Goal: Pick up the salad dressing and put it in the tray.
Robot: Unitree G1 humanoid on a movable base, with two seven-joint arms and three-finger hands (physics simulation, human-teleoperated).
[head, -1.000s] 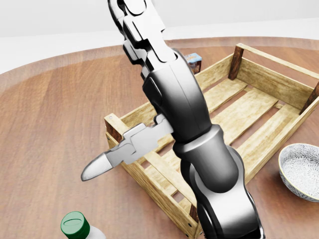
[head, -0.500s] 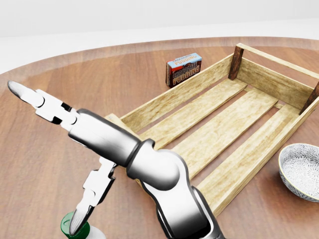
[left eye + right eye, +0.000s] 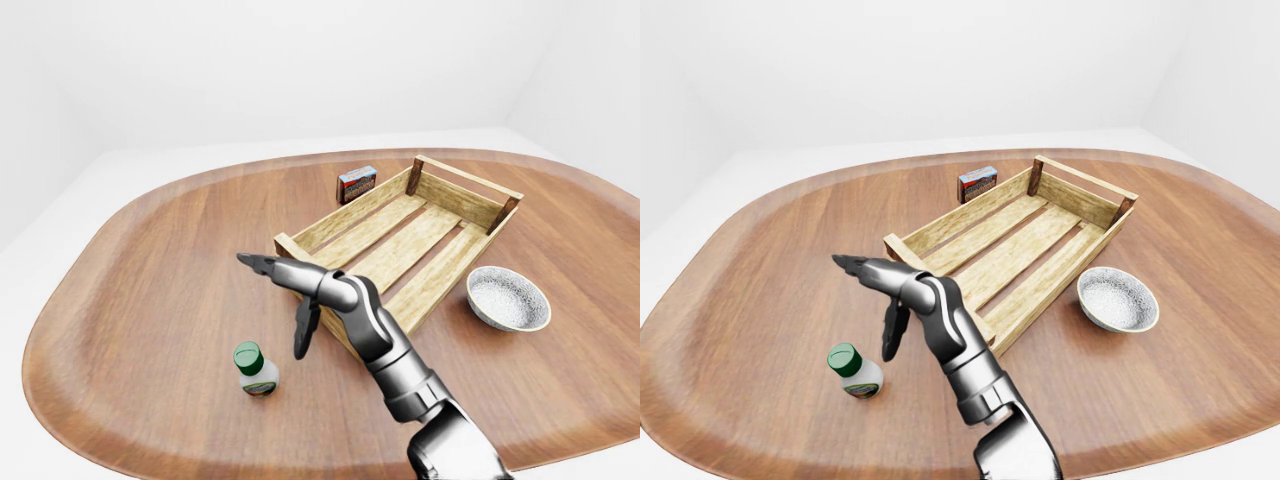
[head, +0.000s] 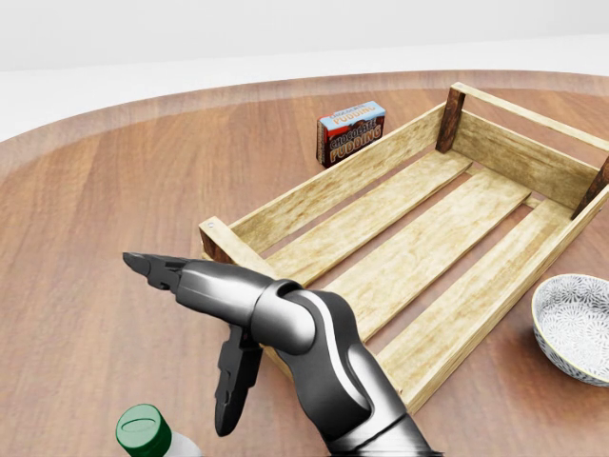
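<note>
The salad dressing (image 3: 255, 370) is a small white bottle with a green cap. It stands upright on the wooden table, at the lower left of the head view (image 4: 147, 433). The tray (image 3: 345, 215) is an empty slatted wooden crate up and to the right of it. My right hand (image 4: 186, 343) is open, with one finger pointing left and another pointing down just right of the bottle's cap. It hovers between the bottle and the tray's near corner and holds nothing. My left hand is not in view.
A chocolate pudding box (image 3: 357, 184) stands beyond the tray's upper-left wall. A patterned white bowl (image 3: 508, 298) sits to the right of the tray. The round wooden table (image 3: 150, 260) ends in a curved edge on all sides.
My right arm swung down from over the tray to the left. The hand now sits lower, next to the bottle, with the fingers spread. The camera has not moved.
</note>
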